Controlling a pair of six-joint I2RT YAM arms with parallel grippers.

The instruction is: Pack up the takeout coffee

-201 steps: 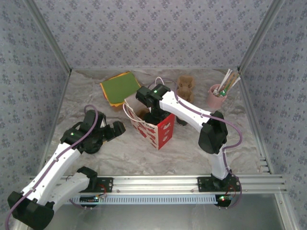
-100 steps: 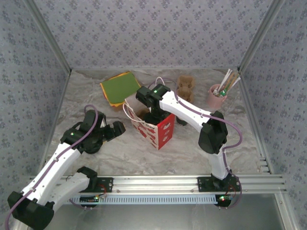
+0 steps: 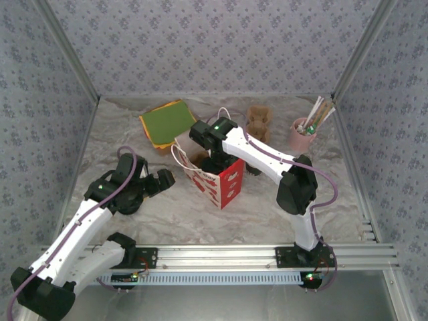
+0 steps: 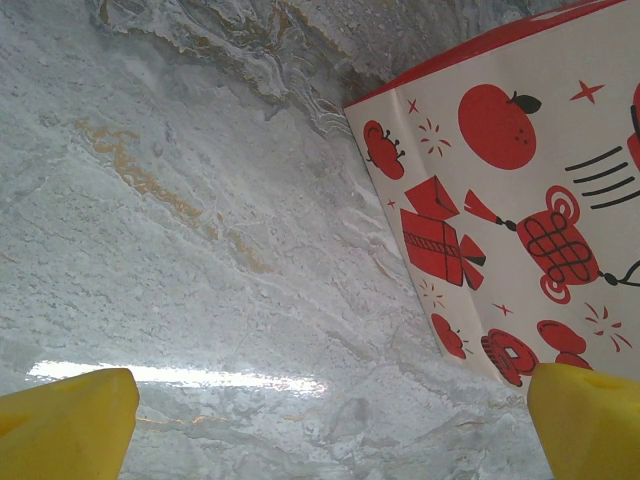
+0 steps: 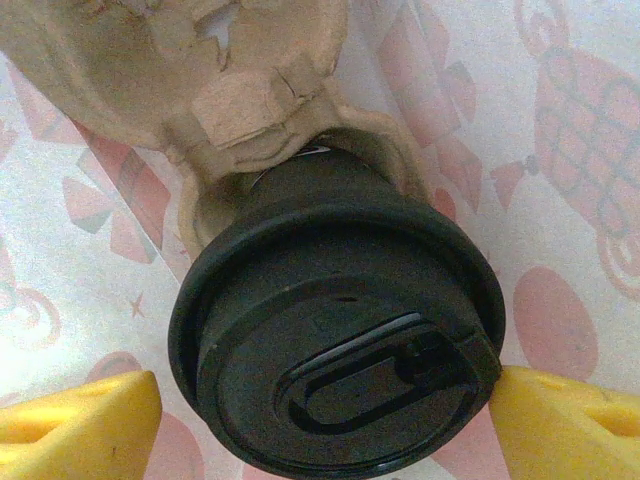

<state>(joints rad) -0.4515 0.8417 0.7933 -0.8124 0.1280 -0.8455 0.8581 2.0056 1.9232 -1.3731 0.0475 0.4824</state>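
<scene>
The takeout coffee (image 5: 340, 350) is a cup with a black lid, seated in a brown pulp carrier (image 5: 200, 80) inside the red-and-white paper bag (image 3: 217, 184). My right gripper (image 5: 322, 420) reaches down into the bag's mouth and is open. Its yellow fingers straddle the lid: the right one is at the lid's edge and the left one stands a little off it. My left gripper (image 3: 162, 180) is open and empty, well above the table just left of the bag (image 4: 520, 200).
A stack of green and orange napkins (image 3: 167, 122) lies at the back left. A second brown pulp carrier (image 3: 257, 119) sits at the back centre. A pink cup of sticks and straws (image 3: 302, 136) stands at the back right. Patterned walls close in three sides.
</scene>
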